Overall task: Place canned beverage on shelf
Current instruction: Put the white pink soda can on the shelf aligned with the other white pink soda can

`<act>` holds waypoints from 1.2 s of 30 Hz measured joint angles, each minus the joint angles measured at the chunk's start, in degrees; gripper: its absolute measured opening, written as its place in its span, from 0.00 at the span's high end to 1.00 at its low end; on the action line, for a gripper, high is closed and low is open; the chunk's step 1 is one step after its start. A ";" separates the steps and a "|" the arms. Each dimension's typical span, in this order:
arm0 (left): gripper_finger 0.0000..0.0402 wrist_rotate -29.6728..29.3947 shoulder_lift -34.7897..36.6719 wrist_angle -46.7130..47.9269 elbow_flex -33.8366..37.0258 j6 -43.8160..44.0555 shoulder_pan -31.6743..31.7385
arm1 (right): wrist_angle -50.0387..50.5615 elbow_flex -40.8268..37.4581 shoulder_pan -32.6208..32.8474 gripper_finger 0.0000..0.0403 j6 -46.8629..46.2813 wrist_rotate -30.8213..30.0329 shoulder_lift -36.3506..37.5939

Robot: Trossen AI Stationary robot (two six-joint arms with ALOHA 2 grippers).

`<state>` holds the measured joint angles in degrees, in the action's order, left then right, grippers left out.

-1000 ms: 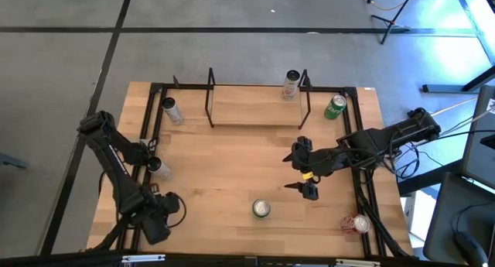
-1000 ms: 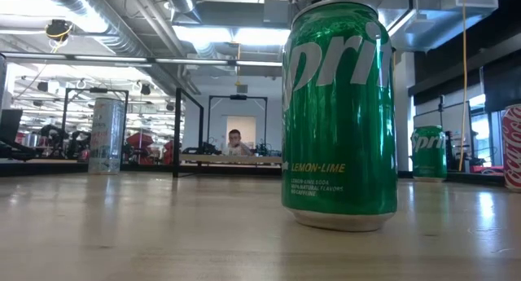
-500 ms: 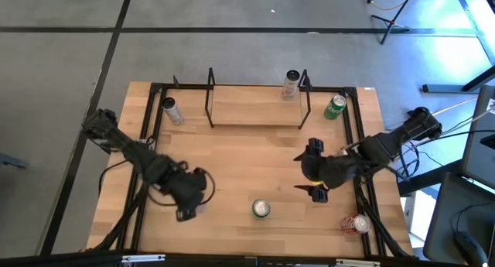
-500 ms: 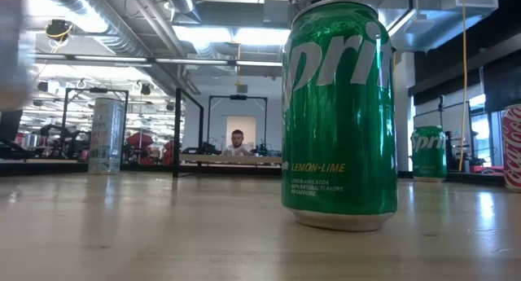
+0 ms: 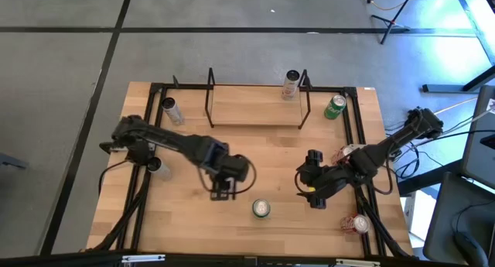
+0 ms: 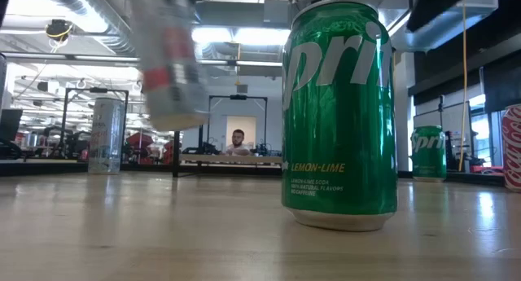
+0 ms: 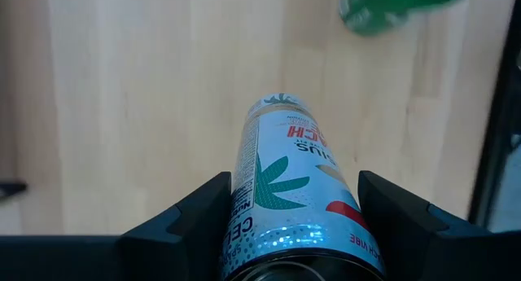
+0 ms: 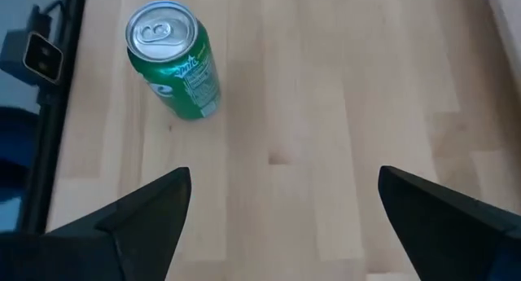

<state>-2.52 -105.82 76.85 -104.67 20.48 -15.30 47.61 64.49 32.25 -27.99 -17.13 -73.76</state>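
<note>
Left gripper [image 7: 289, 224] clamped on a slim pale can [image 7: 285, 191], held above mid-table; low view shows it only as a blur. Right gripper [image 8: 281, 204] fingers spread wide, empty, near the green Sprite can [image 5: 261, 209]. Shelf [image 5: 257, 114] at the far edge; its rods are thin from above.

A slim pale-blue can [image 7: 289, 191] rides clamped between the left gripper's [image 5: 223, 191] fingers above mid-table; the black wire shelf [image 5: 255, 116] lines the tabletop's far edge.
</note>
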 joint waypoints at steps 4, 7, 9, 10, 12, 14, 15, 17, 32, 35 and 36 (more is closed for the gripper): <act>0.45 -0.34 -4.76 0.27 -4.69 -4.61 3.68 | -5.52 -5.33 0.00 0.05 -2.47 0.26 2.04; 0.45 -0.47 -7.70 -0.10 -6.49 -6.68 5.76 | -8.02 -8.48 0.00 0.05 -4.82 0.27 2.91; 0.45 -0.79 -9.34 -0.65 -6.92 -8.19 6.57 | -9.18 -9.93 0.00 0.05 -6.34 0.30 3.00; 0.45 -0.79 -10.02 -0.85 -6.92 -8.68 6.89 | -9.47 -10.50 0.00 0.05 -6.73 0.29 3.00; 0.45 -0.83 -11.19 -0.76 -6.92 -8.89 7.35 | -10.82 -11.41 0.00 0.05 -7.61 0.81 3.00; 0.45 -0.76 -11.96 -0.96 -6.92 -8.89 7.71 | -11.40 -11.91 0.00 0.05 -7.78 1.66 3.00; 0.45 -0.82 -12.24 -1.00 -6.92 -8.91 7.94 | -11.46 -12.02 0.00 0.05 -7.78 1.75 2.97; 0.45 -1.00 -12.82 -1.09 -6.92 -9.09 8.26 | -11.53 -12.02 0.00 0.05 -7.77 1.75 2.97; 0.37 0.74 -13.88 -5.48 -6.90 -9.04 8.40 | -11.35 -12.05 0.00 0.05 -6.23 1.75 2.95; 0.34 0.72 -13.88 -5.93 -6.90 -9.15 8.38 | -11.34 -12.05 0.00 0.05 -6.20 1.75 2.95; 0.33 0.72 -13.80 -6.18 -6.90 -9.44 8.39 | -11.34 -12.05 0.00 0.05 -6.20 1.75 2.95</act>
<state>-1.80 -119.61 70.67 -111.57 11.04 -6.92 36.27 52.45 32.25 -34.20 -15.38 -70.81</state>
